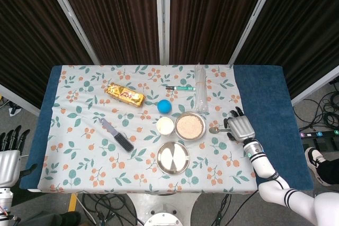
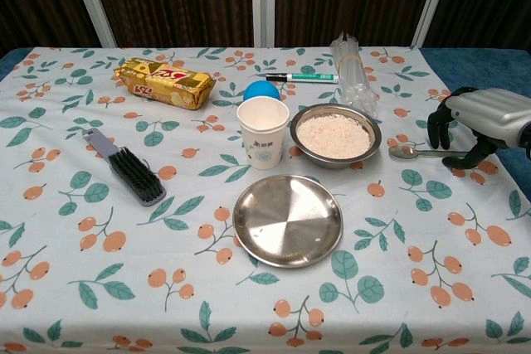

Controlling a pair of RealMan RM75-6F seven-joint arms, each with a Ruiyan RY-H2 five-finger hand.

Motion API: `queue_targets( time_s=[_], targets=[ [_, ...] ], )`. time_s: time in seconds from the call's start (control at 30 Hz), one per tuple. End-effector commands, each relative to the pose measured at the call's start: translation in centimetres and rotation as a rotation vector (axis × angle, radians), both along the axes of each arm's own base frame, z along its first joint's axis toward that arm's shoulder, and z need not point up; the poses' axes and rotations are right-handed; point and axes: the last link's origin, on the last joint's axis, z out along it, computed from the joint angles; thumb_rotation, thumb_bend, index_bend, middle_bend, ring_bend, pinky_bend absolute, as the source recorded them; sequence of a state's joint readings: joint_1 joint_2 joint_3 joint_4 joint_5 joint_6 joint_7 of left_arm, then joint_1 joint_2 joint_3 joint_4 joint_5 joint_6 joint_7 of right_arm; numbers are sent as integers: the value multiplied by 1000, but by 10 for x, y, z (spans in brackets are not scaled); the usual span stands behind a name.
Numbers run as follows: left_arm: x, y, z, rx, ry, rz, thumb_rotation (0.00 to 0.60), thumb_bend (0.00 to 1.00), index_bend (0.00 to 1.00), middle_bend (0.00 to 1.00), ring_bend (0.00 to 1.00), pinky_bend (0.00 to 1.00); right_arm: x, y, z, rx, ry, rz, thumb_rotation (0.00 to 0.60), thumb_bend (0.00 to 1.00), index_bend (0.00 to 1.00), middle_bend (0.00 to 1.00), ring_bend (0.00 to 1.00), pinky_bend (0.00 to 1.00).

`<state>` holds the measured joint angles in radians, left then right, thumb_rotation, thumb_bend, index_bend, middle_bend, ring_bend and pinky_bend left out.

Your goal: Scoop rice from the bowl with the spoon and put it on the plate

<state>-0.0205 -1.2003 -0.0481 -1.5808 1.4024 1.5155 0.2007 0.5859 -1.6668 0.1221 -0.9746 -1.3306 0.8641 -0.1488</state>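
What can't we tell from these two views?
- Whether the right hand already touches the spoon: chest view, the hand hangs over the handle and hides it; head view too small.
- The left hand: head view only, cut off by the left edge.
- Print on the paper cup: chest view, too small to read.

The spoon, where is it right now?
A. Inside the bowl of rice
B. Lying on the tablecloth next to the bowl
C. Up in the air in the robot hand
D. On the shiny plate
B: the spoon lies flat on the tablecloth just right of the bowl, with the right robot hand over its handle end.
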Motion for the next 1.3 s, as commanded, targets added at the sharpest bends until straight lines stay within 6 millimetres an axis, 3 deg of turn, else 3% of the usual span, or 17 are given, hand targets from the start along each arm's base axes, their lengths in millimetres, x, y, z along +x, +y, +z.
queue_targets(
  time_s=[0.03,0.73,1.1,1.3],
  targets=[
    [0,0,0,2,0,2,600,0,162,105,42,3,0,-1,-1,4,-3,-3,600,240,501,501,164,0],
    [-1,-1,0,4,1,7,600,0,162,105,42,2,-2,-1,1,16,-8,-23,600,267,504,517,175,0],
    [-2,-1,-1,3,-1,13,600,0,162,105,42,2,0,-2,-1,25,-7,-26,600,327,546,553,213,0],
    [-2,-2,-1,4,-1,11,600,0,162,105,42,3,4,-2,10,7,-16,6,600,327,566,568,226,0]
  ],
)
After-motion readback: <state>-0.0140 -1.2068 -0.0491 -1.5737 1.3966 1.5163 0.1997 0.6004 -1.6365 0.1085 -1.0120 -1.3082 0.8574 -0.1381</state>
